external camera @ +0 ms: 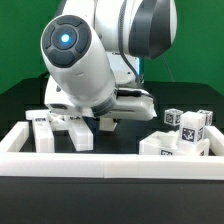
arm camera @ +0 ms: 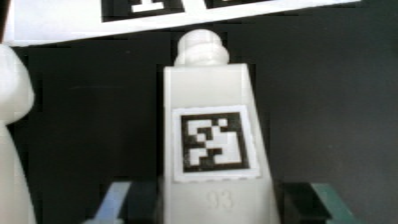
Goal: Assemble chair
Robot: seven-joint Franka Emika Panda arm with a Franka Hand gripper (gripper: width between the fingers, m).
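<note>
- In the wrist view we see the gripper (arm camera: 217, 203) closed on a white bar (arm camera: 214, 95) of the chair. One of the fingers (arm camera: 121, 200) sits on each long side, and the bar fills the space between them.
- Only this view shows the bar's detail. A black-and-white tag (arm camera: 214, 142) lies on its upper face just ahead of the fingertips. A rounded peg (arm camera: 205, 48) forms the end farthest from the fingers.
- Beyond that peg lies the marker board (arm camera: 54, 25); only its edge is in the picture.
- Outside one finger, well clear of the bar, a second white part (arm camera: 11, 120) runs alongside. It is cut off at the edge, so we cannot name it.
- The exterior view shows the wider scene, with the bulky arm (external camera: 90, 60) bent low over the black table (external camera: 20, 105).
- Loose white parts (external camera: 45, 128) lie close around the gripper (external camera: 98, 124), on the exterior view's left.
- A tagged cluster (external camera: 185, 125) stands well away from the fingers, on the exterior view's right.
- A long white rail (external camera: 100, 160) runs in front of everything.
- In the exterior view the fingertips show below the arm's body. The small white block between them is the gripped bar.
- The grip end of the bar is cut off in the wrist view.
</note>
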